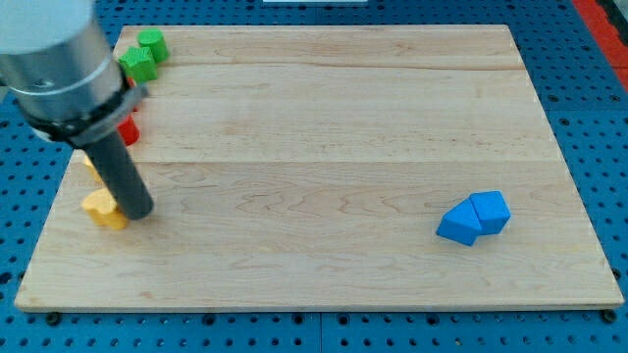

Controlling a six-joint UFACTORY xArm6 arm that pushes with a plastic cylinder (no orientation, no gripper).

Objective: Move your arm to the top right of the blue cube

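Observation:
Two blue blocks touch each other at the view's lower right: a blue triangular block on the left and a blue cube on its right. My dark rod comes down at the view's left and my tip (137, 210) rests on the board right beside a yellow block (102, 208). The tip is far to the left of the blue blocks.
Two green blocks (143, 55) sit at the board's top left corner. A red block (128, 129) and another yellow piece (90, 165) show partly behind the arm's grey body (59, 69). The wooden board (324, 118) lies on a blue perforated table.

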